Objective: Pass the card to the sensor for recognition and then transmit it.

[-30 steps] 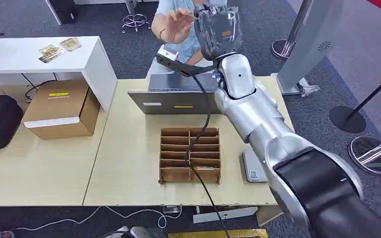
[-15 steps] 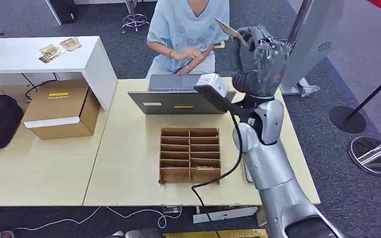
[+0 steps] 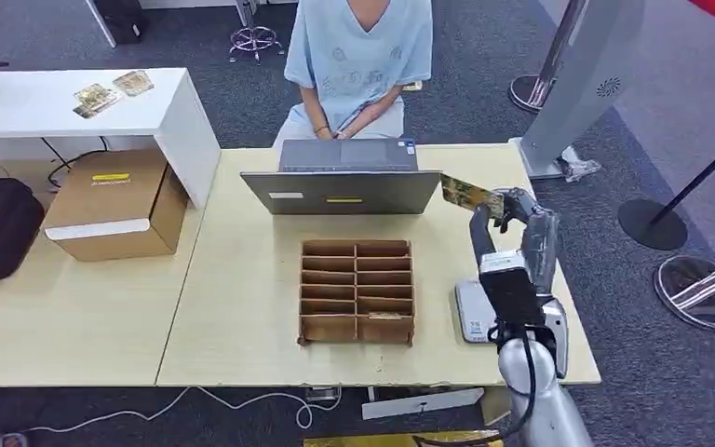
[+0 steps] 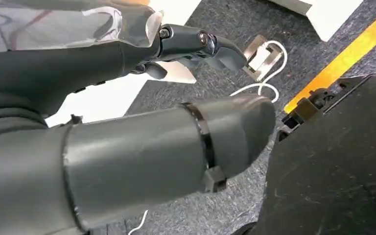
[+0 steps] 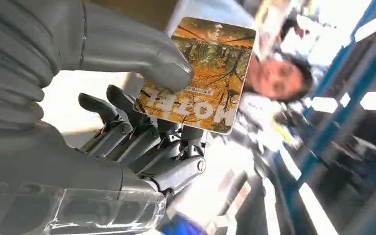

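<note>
1. Head view: right hand pinches the card beyond the grey sensor, by the laptop's right edge, not yet over it for reading.
2. Left hand hangs loose, fingers apart, holding nothing.

The place looks like an office or reception area: grey carpet, pale wooden desks, a white side table, an open laptop with a seated person behind it, chrome barrier posts, and cardboard boxes beside loose cables.
</note>
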